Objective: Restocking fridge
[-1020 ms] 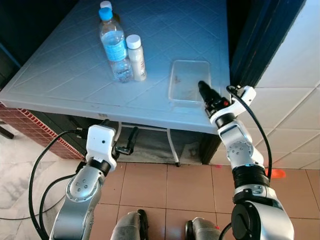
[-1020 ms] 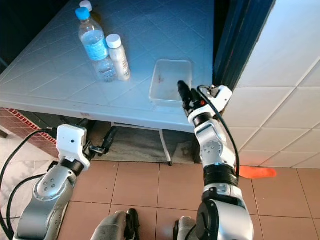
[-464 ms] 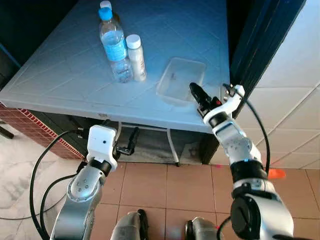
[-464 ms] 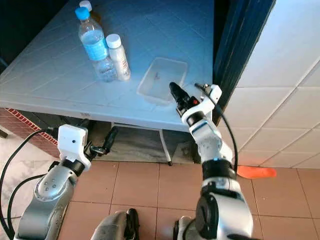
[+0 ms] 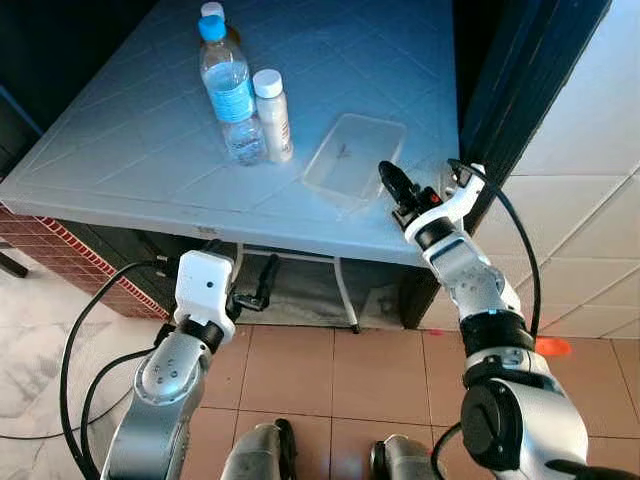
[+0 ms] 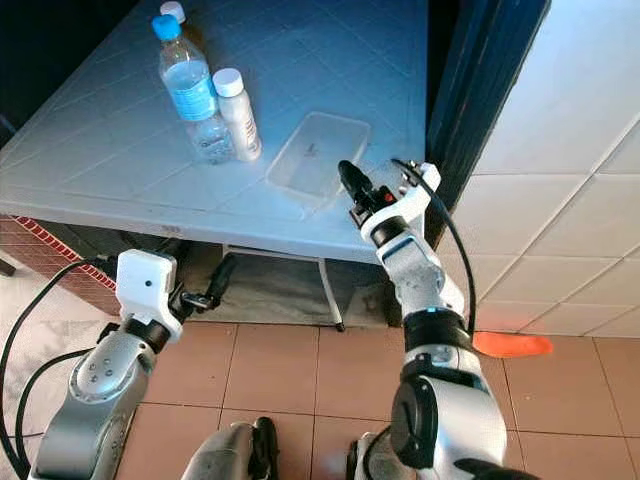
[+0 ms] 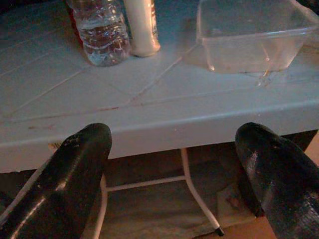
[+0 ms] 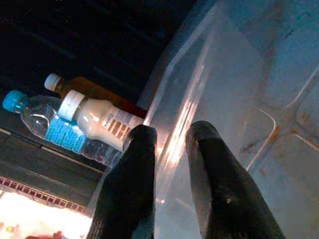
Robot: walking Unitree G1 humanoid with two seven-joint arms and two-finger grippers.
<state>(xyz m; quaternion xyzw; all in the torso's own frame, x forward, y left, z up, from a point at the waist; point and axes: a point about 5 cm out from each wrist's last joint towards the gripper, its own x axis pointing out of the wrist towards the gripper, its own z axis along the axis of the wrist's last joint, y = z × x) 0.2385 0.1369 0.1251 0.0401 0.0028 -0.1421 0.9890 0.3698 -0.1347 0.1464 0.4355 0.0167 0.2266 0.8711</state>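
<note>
On table | right tool (image 5: 385,177) pinching clear container (image 5: 352,158) rim | left tool (image 5: 262,285) open, empty, below table edge

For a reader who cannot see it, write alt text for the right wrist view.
The right gripper pinches the rim of a clear plastic container between its two black fingers. Beyond it stand a white bottle, a blue-capped water bottle and an amber bottle.

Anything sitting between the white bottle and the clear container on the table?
No. In the left eye view, only bare tabletop separates the white bottle from the clear container, whose wall the right hand pinches.
</note>
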